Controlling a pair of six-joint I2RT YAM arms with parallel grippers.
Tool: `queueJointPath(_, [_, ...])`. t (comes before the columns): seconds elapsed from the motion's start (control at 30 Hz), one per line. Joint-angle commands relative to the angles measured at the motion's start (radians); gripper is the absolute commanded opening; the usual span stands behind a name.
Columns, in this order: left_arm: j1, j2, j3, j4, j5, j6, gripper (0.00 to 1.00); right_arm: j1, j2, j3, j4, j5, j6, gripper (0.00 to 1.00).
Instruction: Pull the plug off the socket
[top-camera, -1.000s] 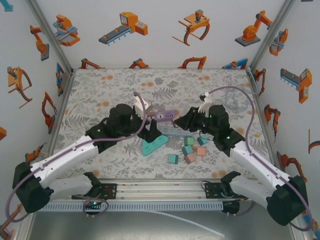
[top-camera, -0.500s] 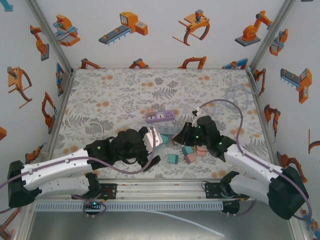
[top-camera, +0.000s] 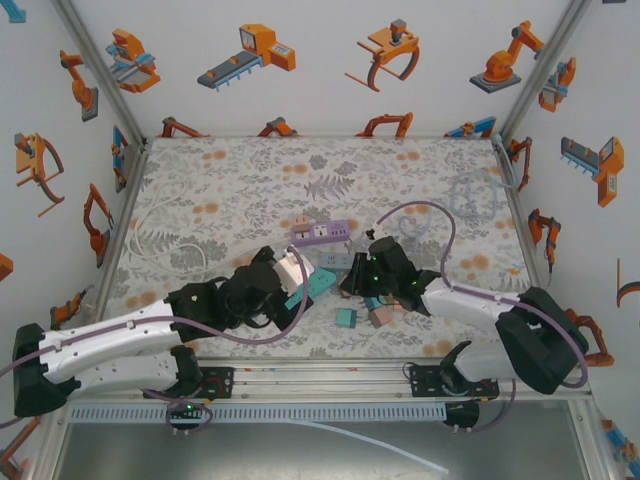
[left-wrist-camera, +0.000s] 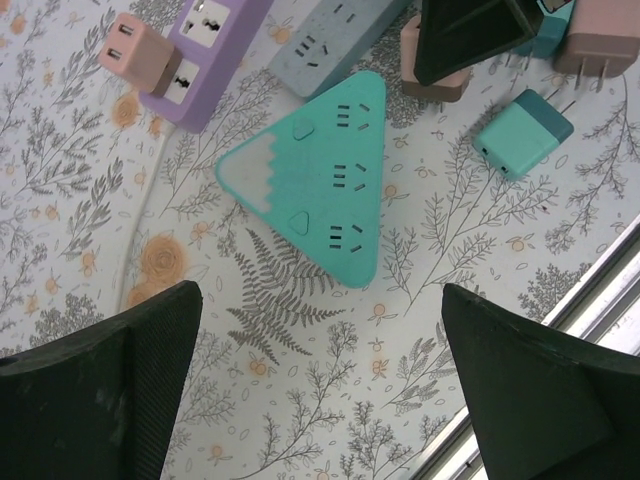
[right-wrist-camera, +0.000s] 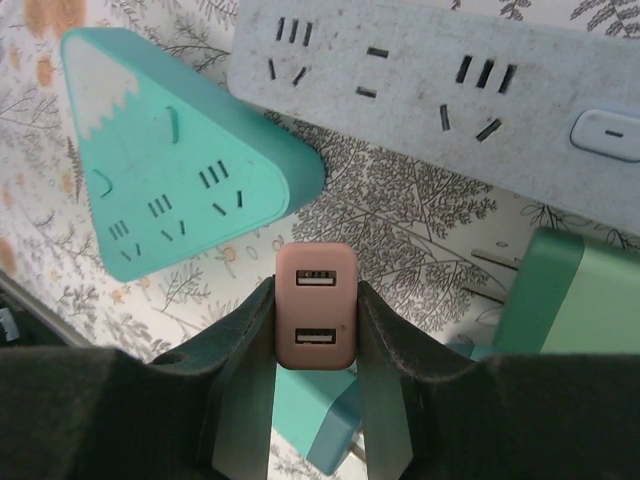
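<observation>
Fern-and-flower printed cloth (top-camera: 250, 180) covers your table inside white walls dotted with orange robot pictures; the clutter sits at the near middle, between your two arms.

Your right gripper (right-wrist-camera: 315, 297) is closed onto the pink two-port USB charger plug (right-wrist-camera: 315, 305); its black fingers (right-wrist-camera: 242, 345) press both side faces, and the end with the two ports faces the wrist camera; you cannot see the prongs, which are hidden behind the body. Up and to the left of the held plug lies the teal triangular socket block (right-wrist-camera: 180, 170), flat on the cloth and apart from the plug, with its slots showing bare; the grey speckled power strip (right-wrist-camera: 450, 90) runs across the far side, also apart from the plug.

Your left gripper (left-wrist-camera: 320, 300) hangs wide open with nothing in it; the teal triangular socket block (left-wrist-camera: 315, 185) lies on the cloth just ahead of its spread fingers (left-wrist-camera: 100, 385), untouched. Beyond it, a purple power strip (left-wrist-camera: 215, 45) carries a second pink cube adapter (left-wrist-camera: 135, 50) at its end; a loose teal cube adapter (left-wrist-camera: 522, 130) lies to the right.

From the top camera, your right gripper (top-camera: 352, 283) and left gripper (top-camera: 292, 280) sit close on either side of the teal block (top-camera: 318, 283).
</observation>
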Motion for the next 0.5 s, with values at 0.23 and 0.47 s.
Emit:
queueJointPath(0.23, [-0.006, -0.039, -0.021, -0.027, -0.058, -0.041, 0.97, 0.013, 0.057, -0.012, 0.084, 0.085, -0.011, 0.37])
queueJointPath(0.47, [-0.005, -0.025, -0.024, -0.006, -0.060, -0.046, 0.97, 0.015, 0.033, -0.029, 0.072, 0.098, -0.018, 0.43])
